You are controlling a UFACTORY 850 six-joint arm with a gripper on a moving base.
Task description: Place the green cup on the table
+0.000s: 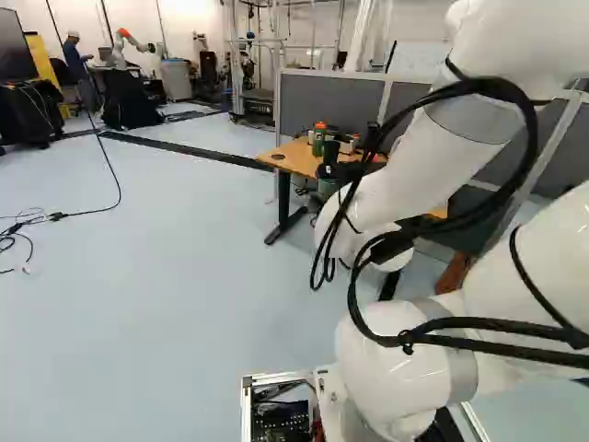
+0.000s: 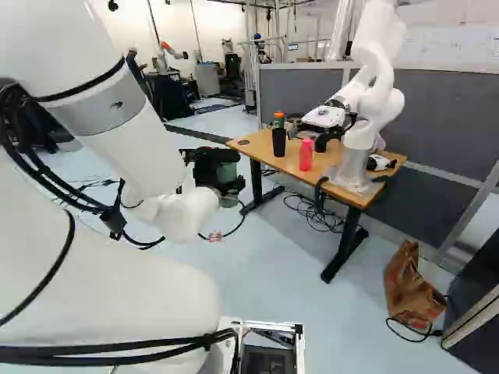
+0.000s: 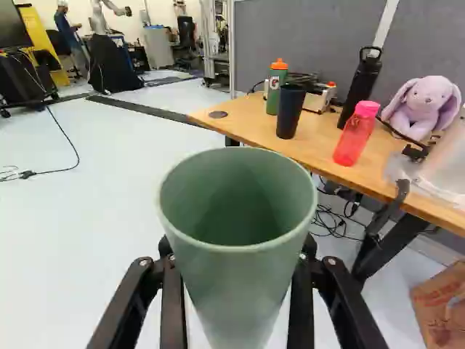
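Grey partitions (image 3: 312,43) stand behind the wooden table (image 3: 251,120), and we're looking at its near edge. On top of it: a dark tumbler (image 3: 290,113), a pink bottle (image 3: 356,134), and on the table's far side a plush rabbit (image 3: 421,109). Now the green cup (image 3: 238,280): it's in my gripper (image 3: 237,251), just short of the table and off its near edge, mouth up, a finger clasping it from each side below the rim. That's a good place to hold, I'd say, clear of the mouth and leaving the base free to land. It looks hollow and light, thin-walled but fairly stiff, so a modest squeeze should do; too much might bow the wall. The smooth sides could slip, though the flare towards the rim ought to help. Next comes carrying it over the table, level, base above the wood, keeping off that tumbler.
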